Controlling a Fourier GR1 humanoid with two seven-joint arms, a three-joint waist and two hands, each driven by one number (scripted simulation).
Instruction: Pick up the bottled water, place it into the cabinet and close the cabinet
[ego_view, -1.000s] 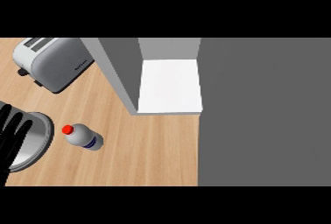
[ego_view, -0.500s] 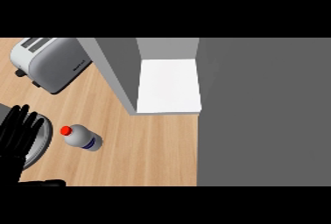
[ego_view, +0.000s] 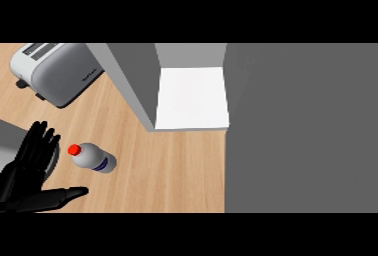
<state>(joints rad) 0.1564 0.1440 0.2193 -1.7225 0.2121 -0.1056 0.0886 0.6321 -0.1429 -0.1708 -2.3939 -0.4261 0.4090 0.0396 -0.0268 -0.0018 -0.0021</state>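
Note:
The water bottle (ego_view: 94, 158) stands upright on the wooden counter (ego_view: 170, 170), with its red cap pointing up. My left hand (ego_view: 28, 172) is open at the lower left, fingers straight and pointing up, thumb spread out to the right below the bottle. Its fingertips are just left of the cap and do not touch it. The cabinet stands open above and to the right, showing its white shelf (ego_view: 193, 97) behind a grey side wall (ego_view: 127, 75). My right hand is out of view.
A silver toaster (ego_view: 55, 72) stands at the upper left of the counter. A grey round dish (ego_view: 9, 142) lies at the left edge, partly under my hand. A broad grey panel (ego_view: 299, 127) fills the right side of the view.
My left hand has moved up and to the right, closer to the bottle, and its thumb has come into view. The bottle and cabinet have not moved.

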